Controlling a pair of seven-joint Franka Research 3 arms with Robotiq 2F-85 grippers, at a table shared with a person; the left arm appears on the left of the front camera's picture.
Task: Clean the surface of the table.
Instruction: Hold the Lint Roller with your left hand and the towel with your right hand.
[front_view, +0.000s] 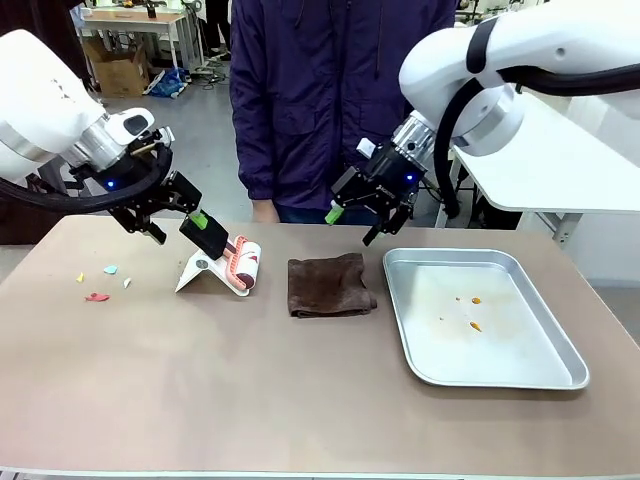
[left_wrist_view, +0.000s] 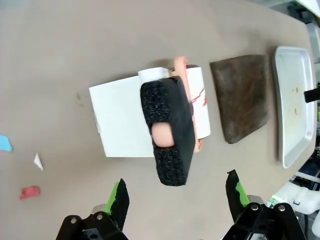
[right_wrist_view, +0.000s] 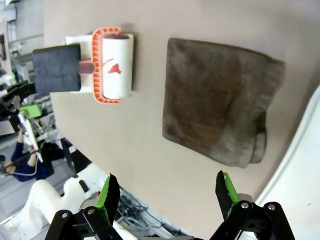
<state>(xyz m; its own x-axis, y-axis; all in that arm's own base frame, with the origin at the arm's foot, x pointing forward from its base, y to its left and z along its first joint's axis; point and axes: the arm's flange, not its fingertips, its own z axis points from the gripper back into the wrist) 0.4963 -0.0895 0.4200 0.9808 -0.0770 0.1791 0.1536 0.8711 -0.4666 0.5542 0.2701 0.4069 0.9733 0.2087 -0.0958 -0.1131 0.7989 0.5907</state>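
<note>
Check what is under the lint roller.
A white stand sits under the lint roller, resting on the table. The roller's black handle hides the stand's middle, and the stand covers the table beneath it, so any scraps there are hidden.

Brownish table (front_view: 300, 400) has got colored scraps (front_view: 98, 296) far left, then a lint roller (front_view: 243, 265), folded brown cloth (front_view: 330, 285) and metal tray (front_view: 510, 340).

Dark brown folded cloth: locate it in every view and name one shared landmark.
Front view: dark brown folded cloth at the centre, left of the shiny metal tray.
Left wrist view: cloth upper right, beside the tray.
Right wrist view: cloth upper right, tray at the right edge.
Shared landmark: the tray.
</note>
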